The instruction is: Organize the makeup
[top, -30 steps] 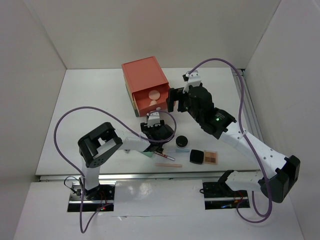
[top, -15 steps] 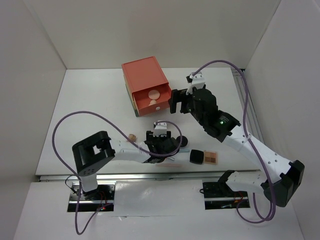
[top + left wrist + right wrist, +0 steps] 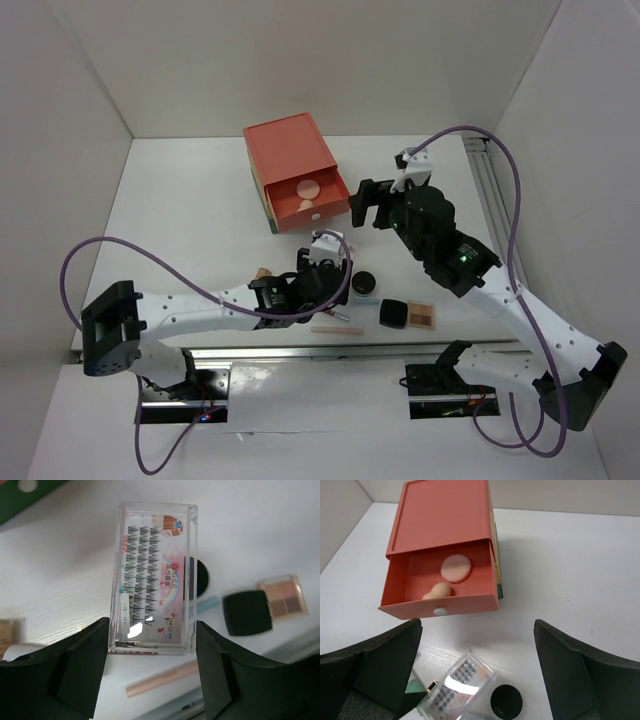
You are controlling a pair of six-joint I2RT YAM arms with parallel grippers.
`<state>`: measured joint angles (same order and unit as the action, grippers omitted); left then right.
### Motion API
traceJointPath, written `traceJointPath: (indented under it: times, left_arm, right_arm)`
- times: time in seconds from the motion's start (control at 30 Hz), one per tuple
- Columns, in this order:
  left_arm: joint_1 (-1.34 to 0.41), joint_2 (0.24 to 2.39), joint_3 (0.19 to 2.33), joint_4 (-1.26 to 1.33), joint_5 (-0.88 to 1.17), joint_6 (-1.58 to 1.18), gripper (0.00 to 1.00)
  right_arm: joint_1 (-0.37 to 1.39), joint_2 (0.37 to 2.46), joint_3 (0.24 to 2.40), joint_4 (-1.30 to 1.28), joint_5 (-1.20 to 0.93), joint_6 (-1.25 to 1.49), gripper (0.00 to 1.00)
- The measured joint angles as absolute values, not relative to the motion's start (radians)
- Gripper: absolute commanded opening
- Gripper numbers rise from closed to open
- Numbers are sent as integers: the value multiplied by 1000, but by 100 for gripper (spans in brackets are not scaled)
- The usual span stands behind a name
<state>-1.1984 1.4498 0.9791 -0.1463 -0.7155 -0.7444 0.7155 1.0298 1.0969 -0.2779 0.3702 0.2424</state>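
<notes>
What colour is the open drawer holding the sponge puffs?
Orange-red drawer, clearest in the right wrist view.

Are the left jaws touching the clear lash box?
Touching. Left wrist view: the left gripper presses its jaws on both long edges of the lash box, no gap.

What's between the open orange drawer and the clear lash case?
Nothing. In the right wrist view, only bare white table separates the drawer front from the lash case.
</notes>
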Motion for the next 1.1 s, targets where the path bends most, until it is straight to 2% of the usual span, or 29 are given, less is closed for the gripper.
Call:
traceJointPath:
  times: [0.2, 0.4, 0.53, 0.83, 1.1]
  left_arm:
    - [-1201, 1430, 1084, -203, -496, -594, 26]
    - [-1201, 1408, 1220, -283, -420, -447, 35]
    - [-1176, 1401, 1341, -314, -375, -335, 35]
    - [-742, 1398, 1414, -363, -100, -227, 34]
    - [-585, 1441, 1436, -398, 139, -122, 35]
  right_arm:
    - [709, 960, 1087, -292, 427, 253, 100]
    - [706, 891, 1087, -305, 476, 257, 100]
    - [697, 874, 1087, -309, 487, 258, 100]
    - [692, 864, 1087, -321, 493, 258, 100]
    - [688, 883, 1087, -320, 495, 242, 100]
